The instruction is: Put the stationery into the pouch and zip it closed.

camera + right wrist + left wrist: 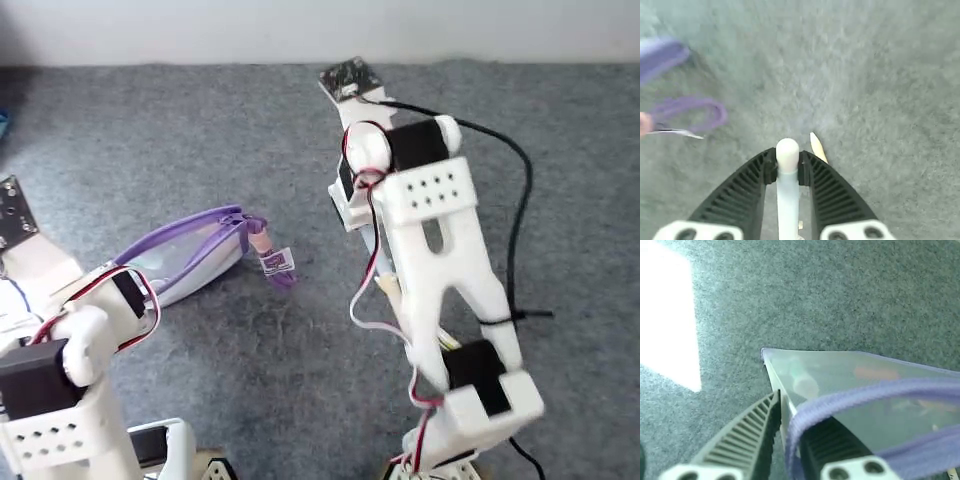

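Right claw [788, 159] clamps pen [787, 147], left claw [785, 407] the pouch [865, 390]

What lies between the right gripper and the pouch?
In the right wrist view: bare grey mat, then the purple pull loop with its tag by the pouch.

- I see a grey felt-like surface [300, 390].
- The pouch [190, 255] sits on it, left of centre.
- Its purple loop [281, 276] lies flat on the surface just beside it.
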Robot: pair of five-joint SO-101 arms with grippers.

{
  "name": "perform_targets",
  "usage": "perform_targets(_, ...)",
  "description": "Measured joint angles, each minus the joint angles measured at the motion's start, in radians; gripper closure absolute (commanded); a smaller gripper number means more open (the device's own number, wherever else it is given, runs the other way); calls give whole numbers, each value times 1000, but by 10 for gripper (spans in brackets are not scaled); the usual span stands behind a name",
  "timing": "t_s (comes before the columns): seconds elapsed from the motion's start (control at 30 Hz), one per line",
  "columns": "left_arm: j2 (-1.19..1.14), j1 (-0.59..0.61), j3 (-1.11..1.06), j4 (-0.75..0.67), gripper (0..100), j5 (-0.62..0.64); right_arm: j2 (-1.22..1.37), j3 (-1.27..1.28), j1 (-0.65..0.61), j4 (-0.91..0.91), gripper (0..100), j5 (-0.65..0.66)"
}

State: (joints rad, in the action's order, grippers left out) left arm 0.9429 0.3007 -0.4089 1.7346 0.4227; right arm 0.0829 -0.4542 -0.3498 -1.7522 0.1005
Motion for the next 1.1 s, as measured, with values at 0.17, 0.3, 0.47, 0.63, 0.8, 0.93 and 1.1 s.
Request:
perform_targets(0.17,0,0,0,0,987,0,-180,0,-29,-2,991,-95)
perform_targets(0.3,0,0,0,0,987,0,-318,0,-78,-2,991,-170)
perform_targets(0.47,0,0,0,0,987,0,-497,-2,-187,80,991,-258)
perform_targets(0.63,0,0,0,0,987,0,-603,-2,-324,313,991,-267)
perform_targets(0.8,0,0,0,0,987,0,-614,-2,-462,554,991,-269)
perform_targets(0.93,0,0,0,0,987,0,-614,20,-549,736,991,-270)
perform_targets(1.1,0,0,0,0,987,0,-589,135,-568,910,991,-270)
